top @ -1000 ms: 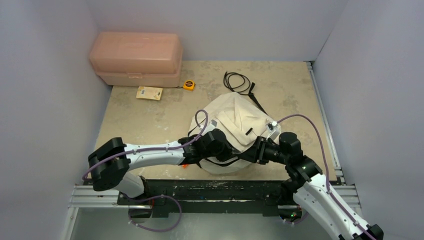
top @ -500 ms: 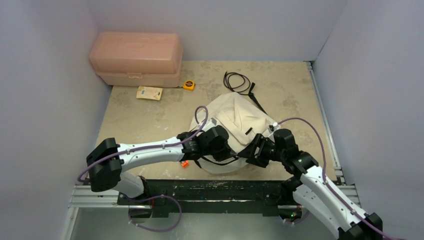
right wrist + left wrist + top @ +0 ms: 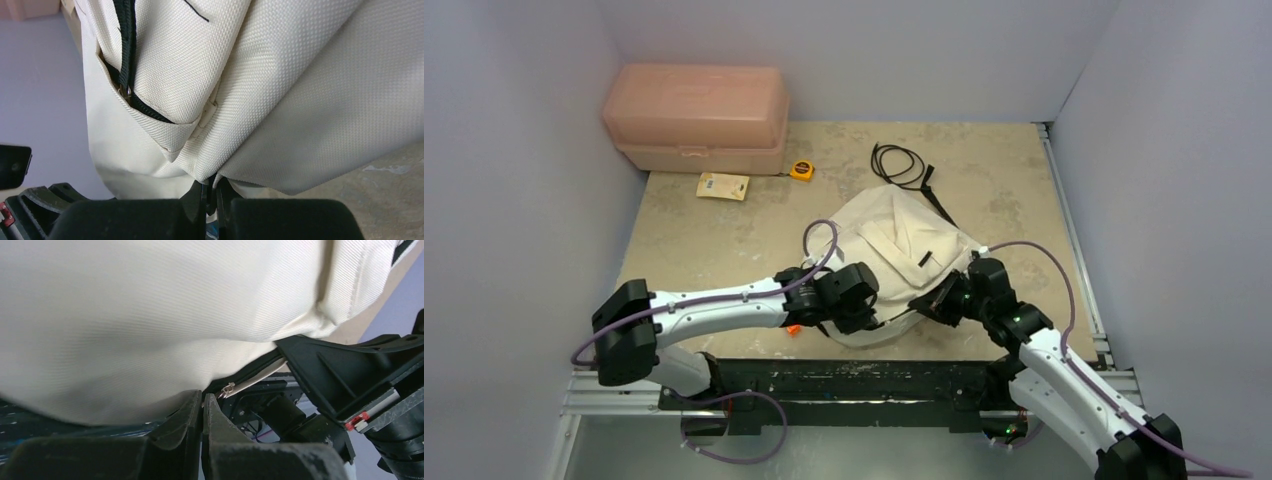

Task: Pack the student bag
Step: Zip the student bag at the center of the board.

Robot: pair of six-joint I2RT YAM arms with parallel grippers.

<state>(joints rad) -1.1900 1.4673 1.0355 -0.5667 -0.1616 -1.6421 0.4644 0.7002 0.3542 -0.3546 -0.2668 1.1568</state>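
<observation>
cream woven fabric backpack (image 3: 894, 230), black zips; pale pink plastic box (image 3: 694, 110); tiny yellow tape measure (image 3: 801, 170); mottled beige tabletop (image 3: 714, 240)

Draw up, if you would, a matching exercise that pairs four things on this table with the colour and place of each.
Things:
1. student bag
2. lidded box
3. tape measure
4. packet

Descriptions:
A. pale yellow, lying flat
B. cream, nearest the robot
C. pink, in the far left corner
D. bright yellow, by the box's right end

Pairs: 1-B, 2-C, 3-D, 4-A
</observation>
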